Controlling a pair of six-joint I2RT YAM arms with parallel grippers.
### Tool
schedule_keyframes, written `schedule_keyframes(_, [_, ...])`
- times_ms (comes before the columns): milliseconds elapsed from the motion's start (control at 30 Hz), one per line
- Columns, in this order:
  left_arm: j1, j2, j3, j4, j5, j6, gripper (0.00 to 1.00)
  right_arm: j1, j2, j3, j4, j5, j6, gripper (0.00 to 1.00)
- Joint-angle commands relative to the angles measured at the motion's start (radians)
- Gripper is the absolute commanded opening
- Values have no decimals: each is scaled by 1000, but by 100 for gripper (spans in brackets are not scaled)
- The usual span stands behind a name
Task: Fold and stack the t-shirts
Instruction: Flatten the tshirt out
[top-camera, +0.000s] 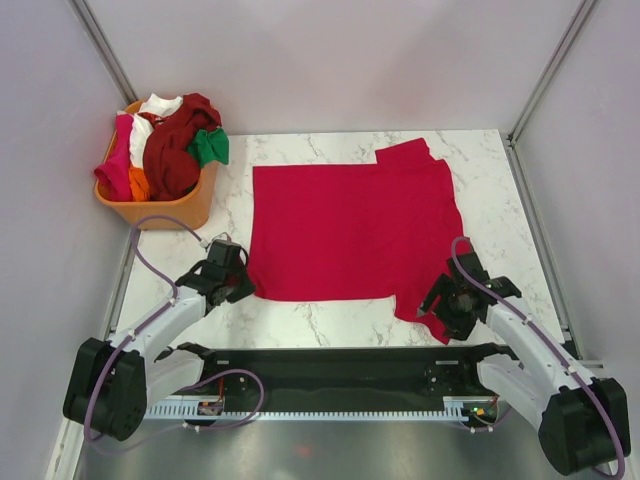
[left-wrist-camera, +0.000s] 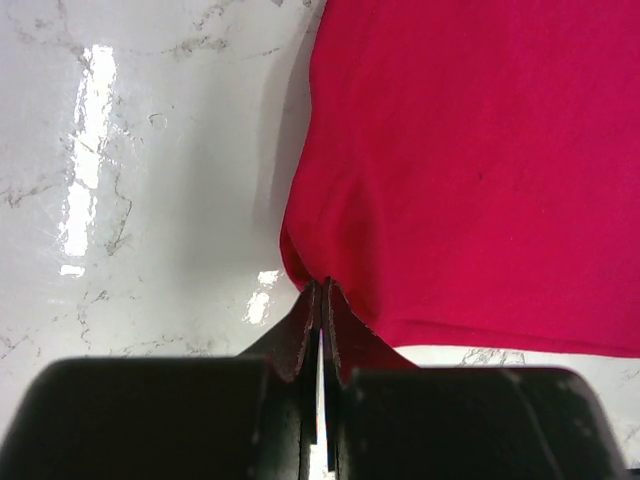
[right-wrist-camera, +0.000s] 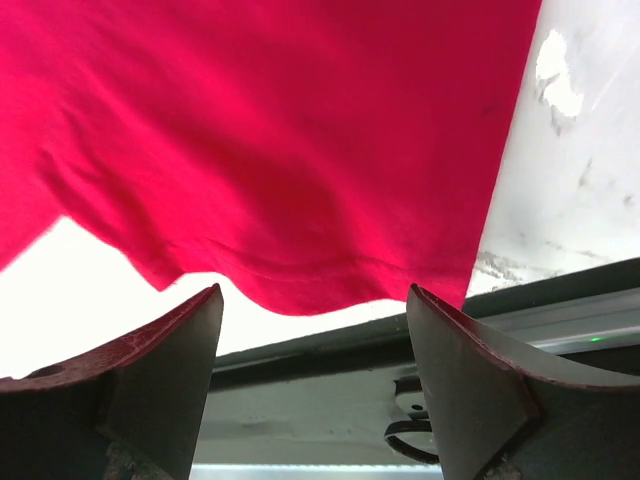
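Note:
A crimson red t-shirt (top-camera: 350, 225) lies spread flat on the marble table, one sleeve at the far right and one at the near right. My left gripper (top-camera: 246, 284) is at its near left corner; in the left wrist view the jaws (left-wrist-camera: 322, 290) are shut and pinch the puckered edge of the shirt (left-wrist-camera: 470, 170). My right gripper (top-camera: 446, 316) is open over the near right sleeve; in the right wrist view the sleeve hem (right-wrist-camera: 300, 280) lies just ahead of the open gripper (right-wrist-camera: 313, 292), not held.
An orange basket (top-camera: 165, 210) at the far left holds maroon (top-camera: 175, 150), magenta (top-camera: 118, 160), white (top-camera: 160, 105), green (top-camera: 210, 147) and orange (top-camera: 138, 183) shirts. A black rail (top-camera: 330, 365) runs along the near edge. Walls close in left and right.

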Motion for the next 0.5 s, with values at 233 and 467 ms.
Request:
schedule_keyframes(233, [2,3,0,42,9,33,2,5,24,110,18,170,-77,78])
schedule_keyframes(467, [2,5,1,42,9,33,2,5,58,27,94,125,-74,51])
